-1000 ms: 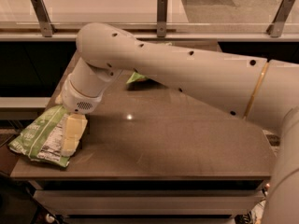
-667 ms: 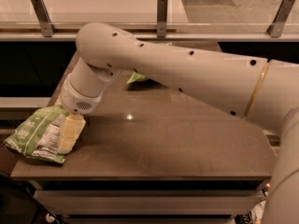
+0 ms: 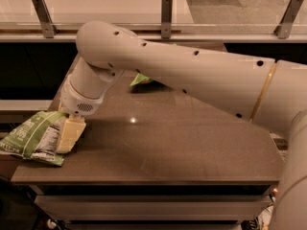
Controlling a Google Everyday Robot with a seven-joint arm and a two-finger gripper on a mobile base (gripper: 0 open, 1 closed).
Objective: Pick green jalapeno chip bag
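Observation:
The green jalapeno chip bag (image 3: 29,137) is a flattish light-green bag with white lettering and a white label panel. It lies at the table's left edge and hangs partly past it. My gripper (image 3: 68,134) reaches down from the big white arm onto the bag's right end. One cream finger (image 3: 71,131) lies over the label panel; the other is hidden. The gripper looks closed on the bag.
A smaller green bag (image 3: 141,79) peeks out behind my arm at the back of the brown table (image 3: 172,147). A glass rail with metal posts (image 3: 166,8) runs behind the table. My arm spans the table's right side.
The gripper and the chip bag have moved together to the left, so more of the bag now hangs over the table's left edge.

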